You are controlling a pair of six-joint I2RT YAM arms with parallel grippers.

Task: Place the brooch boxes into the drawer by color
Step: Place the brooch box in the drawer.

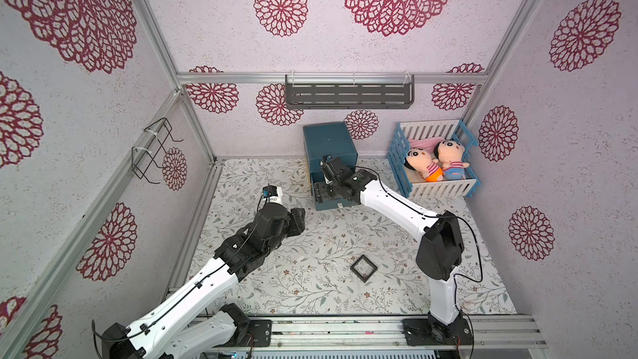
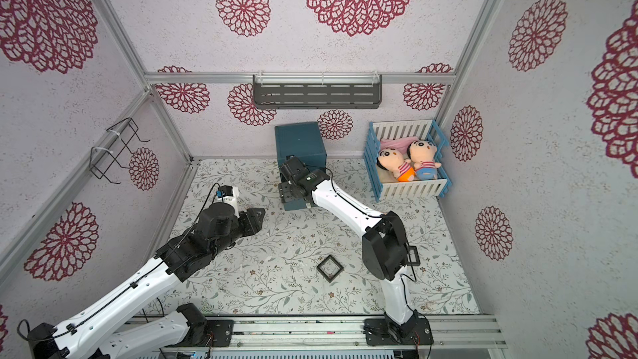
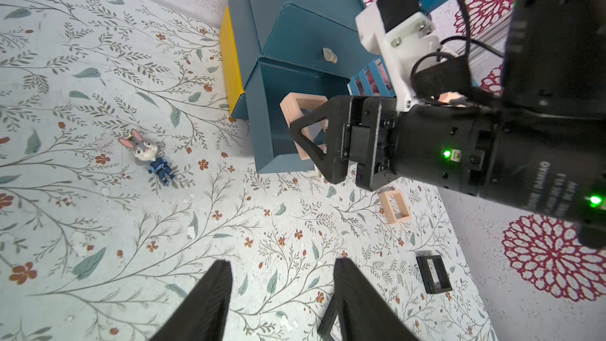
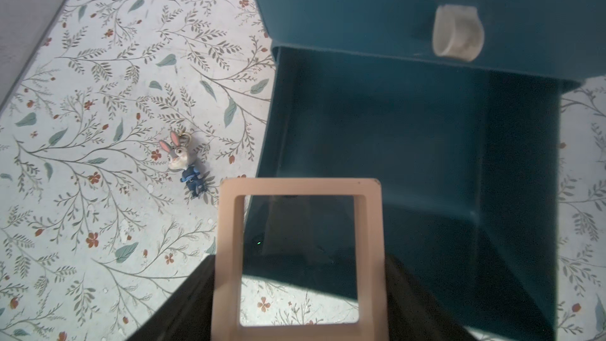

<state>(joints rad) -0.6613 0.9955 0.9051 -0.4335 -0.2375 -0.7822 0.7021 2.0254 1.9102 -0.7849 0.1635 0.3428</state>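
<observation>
In a top view, black brooch box [image 1: 363,268] lies on tabletop [image 1: 293,291], well before the drawer [image 1: 329,143]; left wrist view: right pincer [image 3: 308,136] clamped on pink brooch box [image 3: 296,109] over the drawer's pulled-out compartment; left pincer [image 3: 282,264] apart, empty; right wrist view: pink brooch box overlaps that compartment's front corner.

The dark teal chest [image 1: 329,143] is set at the back of the floral mat, with its lowest drawer [image 4: 393,132] pulled fully out. A pale pink brooch box [image 4: 298,257], a square frame with a clear centre, is held upright above that open drawer. A second pink box [image 3: 395,206] and a black box [image 1: 363,268] are seen on the mat, apart from the chest.
</observation>
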